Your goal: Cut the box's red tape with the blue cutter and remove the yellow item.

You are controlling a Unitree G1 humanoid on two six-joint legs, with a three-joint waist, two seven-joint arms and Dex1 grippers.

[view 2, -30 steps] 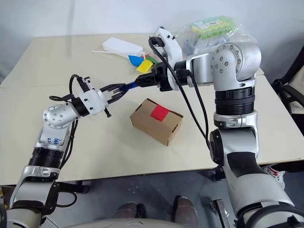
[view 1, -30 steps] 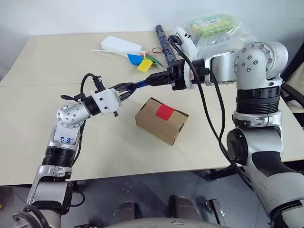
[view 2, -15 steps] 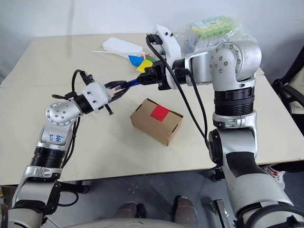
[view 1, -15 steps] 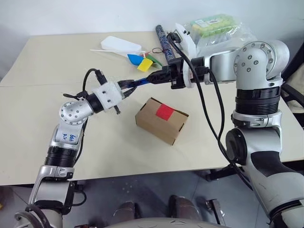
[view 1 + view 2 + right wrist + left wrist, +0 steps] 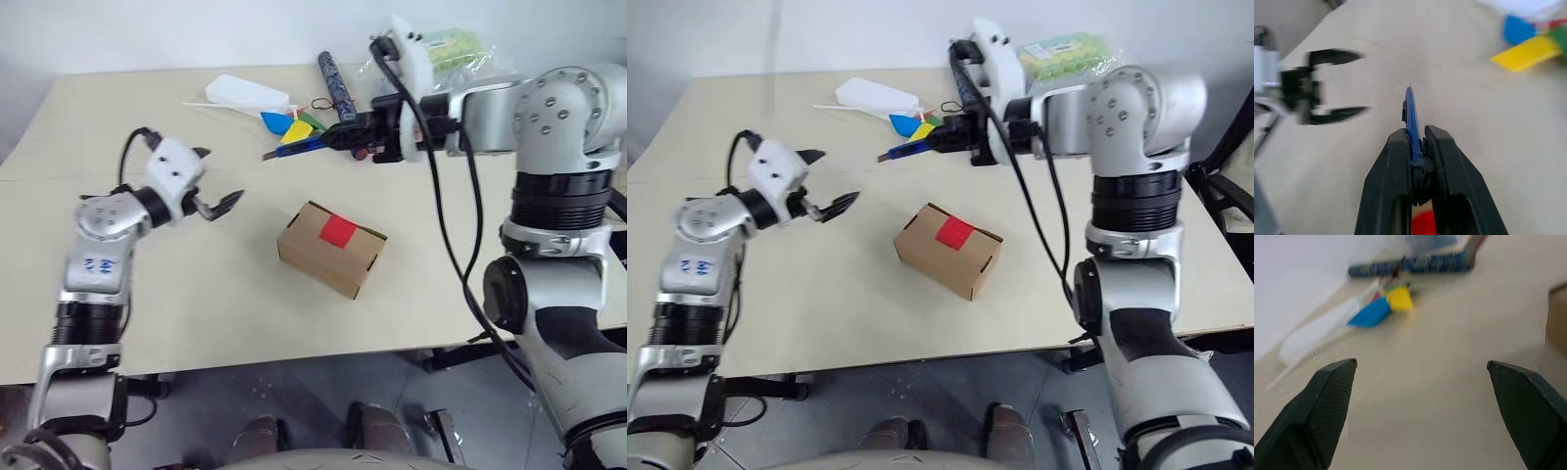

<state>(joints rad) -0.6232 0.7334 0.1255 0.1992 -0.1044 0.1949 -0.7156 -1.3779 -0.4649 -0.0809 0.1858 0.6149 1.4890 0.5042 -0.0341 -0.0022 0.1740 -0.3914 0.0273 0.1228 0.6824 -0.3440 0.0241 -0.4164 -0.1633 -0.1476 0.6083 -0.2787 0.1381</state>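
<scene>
Two grippers: one blue cutter between them until a moment ago; now they stand well apart over the worktop.

Handover: the left gripper [image 5: 217, 203] has let go of the blue cutter [image 5: 297, 148] and swung back toward the left edge of the table [image 5: 118, 108], its black fingers [image 5: 1327, 401] spread wide with nothing between them.

Right gripper: the right gripper [image 5: 1418, 147] is clenched on the cutter's handle, and it has drawn up and toward the far side of the worktop; the slim blue blade end points back toward the left gripper.

Box: the brown cardboard carton [image 5: 318, 257] sits closed near the middle of the table, toward the front edge, touched by neither gripper.

Red tape: the red tape [image 5: 339, 230] lies uncut on the carton's top face, over the flap seam.

Yellow item: nothing of it can be seen; by judgement it is inside the sealed carton.

Clutter: coloured paper pieces [image 5: 290, 125], a white plastic bottle [image 5: 247, 92], a dark patterned tube [image 5: 333, 80] and a clear bag of green-topped packs [image 5: 456, 49] line the far edge, clear of the carton.

Meaning: the cutter now rests with one gripper alone, so the transfer looks complete and the cutting has yet to begin.

Next, by judgement: the blade must come down onto the tape, while the freed left gripper could steady the carton, which looks light enough to slide under the knife.
</scene>
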